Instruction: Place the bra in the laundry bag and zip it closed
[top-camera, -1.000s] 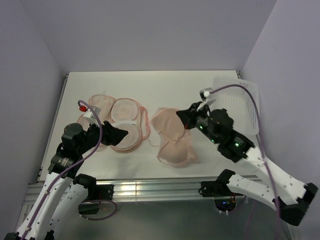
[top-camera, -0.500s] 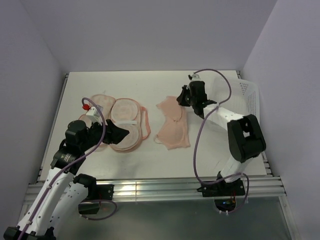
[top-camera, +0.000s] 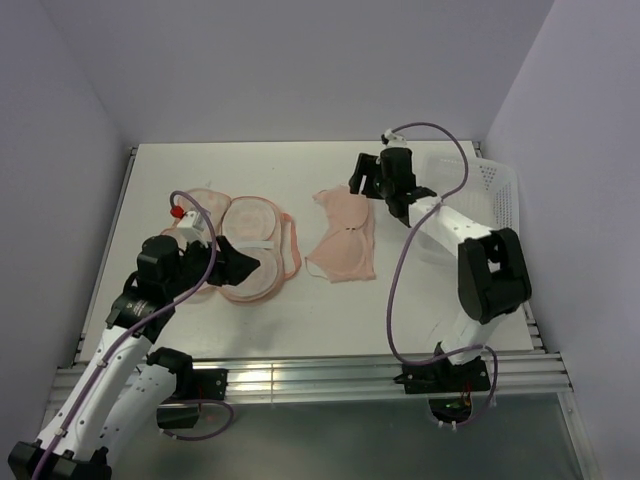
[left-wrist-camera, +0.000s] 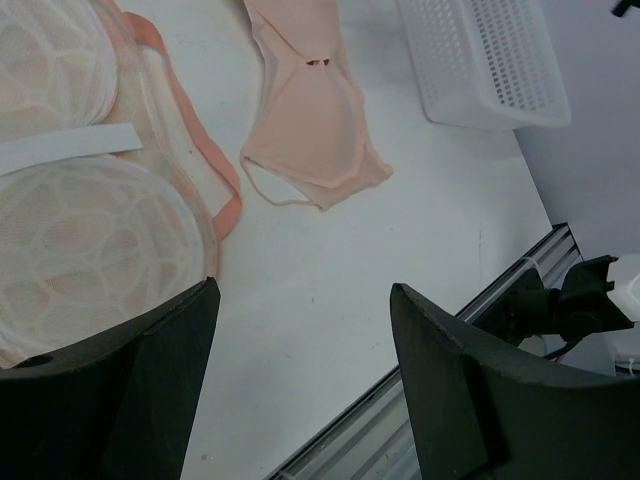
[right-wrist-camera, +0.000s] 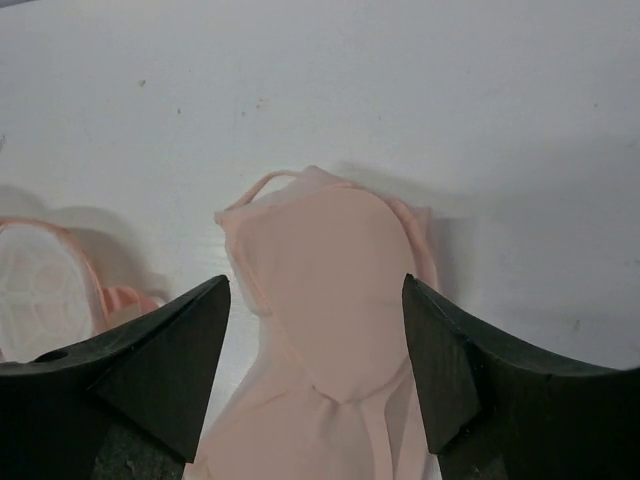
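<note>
The pale peach bra (top-camera: 345, 240) lies spread flat on the white table, right of centre. My right gripper (top-camera: 362, 186) hovers open just over its far end. In the right wrist view the cup (right-wrist-camera: 335, 290) shows between the spread fingers, untouched. The laundry bag (top-camera: 240, 240) lies opened like a clamshell at the left, whitish lining up, pink zipper trim along its right edge. At the bag's near right edge my left gripper (top-camera: 243, 264) stands open, with bare table between its fingers (left-wrist-camera: 150, 360). The left wrist view shows the bag (left-wrist-camera: 70, 200) and the bra (left-wrist-camera: 310, 120).
A white perforated basket (top-camera: 490, 195) stands at the table's right edge, also seen in the left wrist view (left-wrist-camera: 480, 60). The metal rail (top-camera: 300, 375) runs along the near table edge. Purple walls close in the back and sides.
My right gripper carried the bra toward the far side, stretching it out, then opened and let it go. The left arm has hardly moved.
</note>
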